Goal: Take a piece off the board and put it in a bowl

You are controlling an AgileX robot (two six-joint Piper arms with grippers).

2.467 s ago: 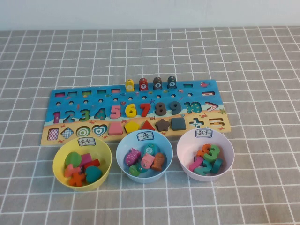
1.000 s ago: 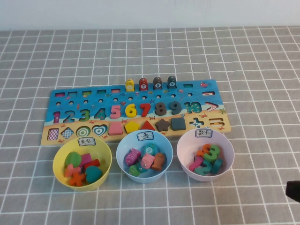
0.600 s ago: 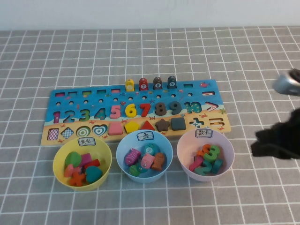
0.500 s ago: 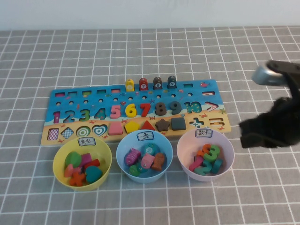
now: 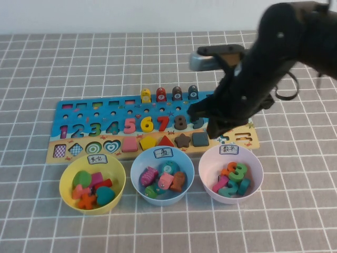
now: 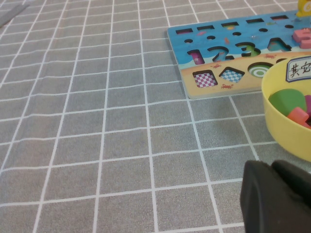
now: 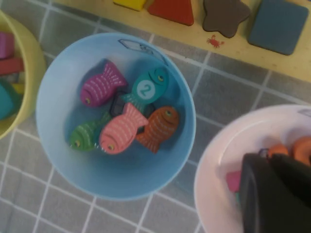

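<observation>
Piece (image 5: 200,139) in board (image 5: 84,112), beside closed right gripper (image 5: 216,130); left gripper (image 6: 277,199) parked

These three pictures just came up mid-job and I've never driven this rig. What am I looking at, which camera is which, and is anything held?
It is a two-armed table robot. The high view looks down from the robot's side; the other two come from cameras on its wrists.

On the table lies the board, with three bowls in front: the yellow bowl with shape pieces, a blue bowl with fish, a pink bowl with numbers.

The right pincer is shut and empty, above the board's right end, near the slate square, which sits in its slot. The left pincer is parked low over the cloth beside the yellow bowl. Nothing is held.
</observation>
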